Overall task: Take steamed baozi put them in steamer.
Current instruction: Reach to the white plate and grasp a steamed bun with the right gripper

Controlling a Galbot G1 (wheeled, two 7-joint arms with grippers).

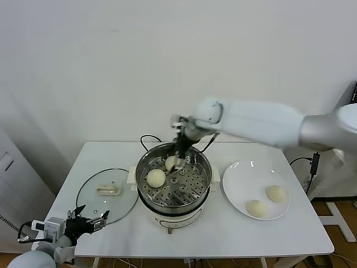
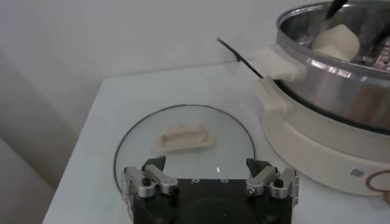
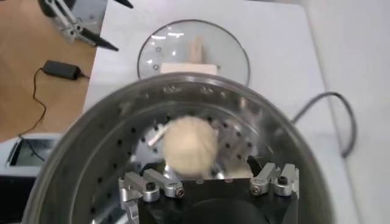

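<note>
Reaching into the steamer point(image 1: 174, 184), the right hand point(image 1: 177, 162) hangs over the rear part of the perforated tray point(image 1: 184, 187) with a steamed baozi point(image 1: 172, 163) at its fingertips. In the right wrist view the bun point(image 3: 191, 145) sits between spread fingers point(image 3: 145, 185), which are open and do not grip it. A second baozi point(image 1: 156, 177) rests on the tray just beside the first, toward the robot's left. Two further buns point(image 1: 275, 193) point(image 1: 256, 208) lie on the white plate point(image 1: 234, 181) to the steamer's right, so the task appears about half done. The glass lid point(image 1: 106, 196) with its cream handle point(image 1: 108, 190) lies flat on the bench point(image 1: 290, 237) to the steamer's left. The left hand point(image 1: 89, 219) is parked low by the bench's front-left corner, fingers apart and holding nothing.

Handling note: the buns look light, soft and smooth-skinned, so they would probably dent or tear under a hard pinch. A gentle grasp across the widest part of the round body, approached from above, seems the safest hold; the remaining plate buns lie apart enough to allow finger clearance on both sides.
</note>
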